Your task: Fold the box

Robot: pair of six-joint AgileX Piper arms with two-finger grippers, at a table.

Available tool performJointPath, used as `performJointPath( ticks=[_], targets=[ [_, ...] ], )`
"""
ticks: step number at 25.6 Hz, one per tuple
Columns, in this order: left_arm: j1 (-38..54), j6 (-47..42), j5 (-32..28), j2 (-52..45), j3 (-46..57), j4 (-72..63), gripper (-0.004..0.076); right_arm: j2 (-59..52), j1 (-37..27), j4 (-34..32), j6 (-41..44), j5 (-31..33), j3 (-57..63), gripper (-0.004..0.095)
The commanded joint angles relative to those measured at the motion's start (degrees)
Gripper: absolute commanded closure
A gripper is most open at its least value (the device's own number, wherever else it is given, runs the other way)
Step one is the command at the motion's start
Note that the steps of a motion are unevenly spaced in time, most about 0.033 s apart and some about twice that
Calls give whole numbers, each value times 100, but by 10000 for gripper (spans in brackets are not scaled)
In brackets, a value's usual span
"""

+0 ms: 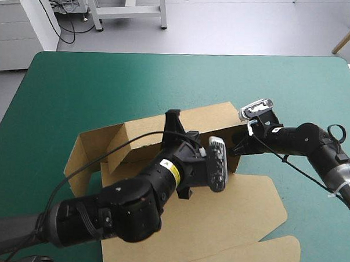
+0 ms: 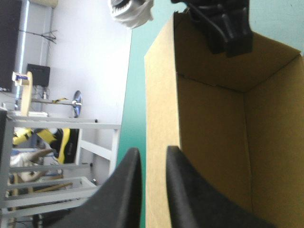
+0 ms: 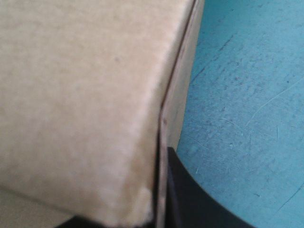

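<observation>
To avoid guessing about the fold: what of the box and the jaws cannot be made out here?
High view: the left arm covers much of the box's floor and near wall.
High view: the flat lid's near edge is partly cut off at the picture's bottom.
Right wrist view: the box, close and blurred, hides most of the right gripper's jaws.

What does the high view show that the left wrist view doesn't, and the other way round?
Only the high view: the brown cardboard box has a flat lid lying toward the table's near edge.

Only the left wrist view: one raised wall of the box stands right between the two fingers of the left black-fingered pincer, which is still closing.

Both: the box's raised walls, the teal-green table cover, and the right black-fingered pincer holding the box's other end.
</observation>
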Motion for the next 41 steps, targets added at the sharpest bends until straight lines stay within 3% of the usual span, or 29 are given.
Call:
performJointPath(
  ticks=[1,7,12,15,22,25,41],
  targets=[
    [443,103,137,-218,-644,-295,725,-164,28,185,46,50,-144,927],
    [3005,925,428,-240,-1810,-2584,710,-164,28,88,79,25,-144,927],
    [4784,898,575,-330,-2006,-3326,710,-164,28,66,158,-136,-144,927],
    [5522,765,618,-339,-2006,-3520,710,-164,17,-397,883,-452,-233,927],
    [6167,701,892,-388,-2006,-3544,711,-164,17,-2504,2679,-144,-755,927],
    [6294,687,889,-431,-2006,-3544,711,-164,17,-3060,3035,143,-1019,927],
    [6316,623,1003,-589,-2006,-2976,711,-152,17,-3340,3519,2274,-2060,927]
  ],
)
